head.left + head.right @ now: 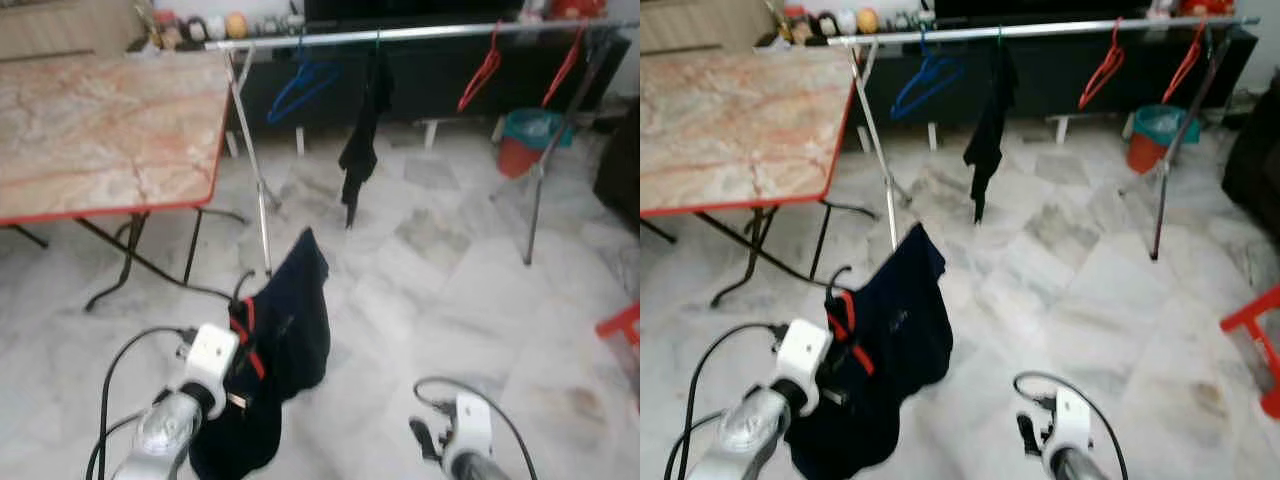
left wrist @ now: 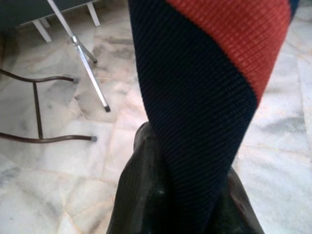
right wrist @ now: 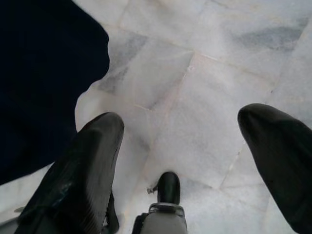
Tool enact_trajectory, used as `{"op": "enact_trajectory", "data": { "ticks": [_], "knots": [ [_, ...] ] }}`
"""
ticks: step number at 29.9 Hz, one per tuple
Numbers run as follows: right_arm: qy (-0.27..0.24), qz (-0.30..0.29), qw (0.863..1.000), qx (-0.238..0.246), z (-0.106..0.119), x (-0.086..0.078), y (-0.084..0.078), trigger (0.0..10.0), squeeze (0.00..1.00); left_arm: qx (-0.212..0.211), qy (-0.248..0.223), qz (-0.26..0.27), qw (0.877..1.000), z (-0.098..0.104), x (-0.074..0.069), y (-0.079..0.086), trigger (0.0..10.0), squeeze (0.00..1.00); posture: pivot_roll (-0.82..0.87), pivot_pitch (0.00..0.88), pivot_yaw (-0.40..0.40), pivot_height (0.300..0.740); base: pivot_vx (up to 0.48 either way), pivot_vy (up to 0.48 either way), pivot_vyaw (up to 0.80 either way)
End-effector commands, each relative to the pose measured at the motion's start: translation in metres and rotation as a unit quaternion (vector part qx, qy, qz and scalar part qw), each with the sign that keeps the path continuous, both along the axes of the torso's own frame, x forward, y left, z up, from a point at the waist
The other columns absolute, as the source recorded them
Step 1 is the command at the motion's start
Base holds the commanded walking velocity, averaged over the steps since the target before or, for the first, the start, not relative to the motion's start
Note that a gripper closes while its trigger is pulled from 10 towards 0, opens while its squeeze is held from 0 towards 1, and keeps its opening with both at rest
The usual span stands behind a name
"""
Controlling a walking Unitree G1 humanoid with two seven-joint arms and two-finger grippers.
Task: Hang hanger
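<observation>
Navy garment [image 1: 285, 350] on its black hanger [image 1: 247, 340] is clamped in the left gripper [image 1: 238, 345], jaws closed on it, held low over the marble floor [image 1: 440, 300]. It hangs roughly vertical, cloth trailing down. The silver rail [image 1: 400, 34] sits ahead and higher, so up and forward looks like the way. Right gripper [image 3: 195, 161] hangs idle, jaws spread, holding nothing.
</observation>
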State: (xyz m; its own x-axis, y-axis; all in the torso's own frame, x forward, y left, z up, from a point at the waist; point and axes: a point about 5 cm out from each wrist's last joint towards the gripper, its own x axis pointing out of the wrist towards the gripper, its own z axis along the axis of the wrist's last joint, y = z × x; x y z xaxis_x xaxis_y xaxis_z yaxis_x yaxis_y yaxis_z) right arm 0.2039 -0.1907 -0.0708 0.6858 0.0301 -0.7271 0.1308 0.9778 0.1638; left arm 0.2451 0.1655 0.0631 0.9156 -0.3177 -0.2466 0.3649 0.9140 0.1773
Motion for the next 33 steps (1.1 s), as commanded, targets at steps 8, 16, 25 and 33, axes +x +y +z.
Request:
{"op": "enact_trajectory", "data": {
  "ticks": [8, 16, 25, 33],
  "knots": [
    [-0.021, 0.033, 0.999, -0.01, 0.002, 0.001, 0.001, 10.0, 0.0, -0.008, -0.015, -0.013, 1.0, 0.01, 0.003, -0.003, 10.0, 0.0, 0.03, 0.06, 0.028, 0.74, 0.0, -0.112, 0.0],
    [-0.094, 0.118, 0.987, -0.051, 0.014, 0.012, 0.005, 10.0, 0.0, -0.022, -0.023, -0.091, 0.995, 0.037, 0.009, -0.02, 10.0, 0.0, 0.04, 0.056, 0.03, 0.74, 0.0, 0.0, 0.0],
    [-0.358, 0.305, 0.88, -0.061, 0.121, 0.107, 0.036, 10.0, 0.0, -0.058, -0.038, -0.157, 0.985, 0.07, 0.016, -0.041, 10.0, 0.0, 0.03, 0.046, 0.035, 0.74, 0.0, 0.0, 0.0],
    [-0.466, 0.366, 0.802, -0.07, 0.179, 0.122, 0.046, 10.0, 0.0, -0.059, -0.029, -0.219, 0.973, 0.08, 0.01, -0.056, 10.0, 0.0, 0.02, 0.05, 0.034, 0.74, 0.0, 0.0, 0.0]
  ]
}}
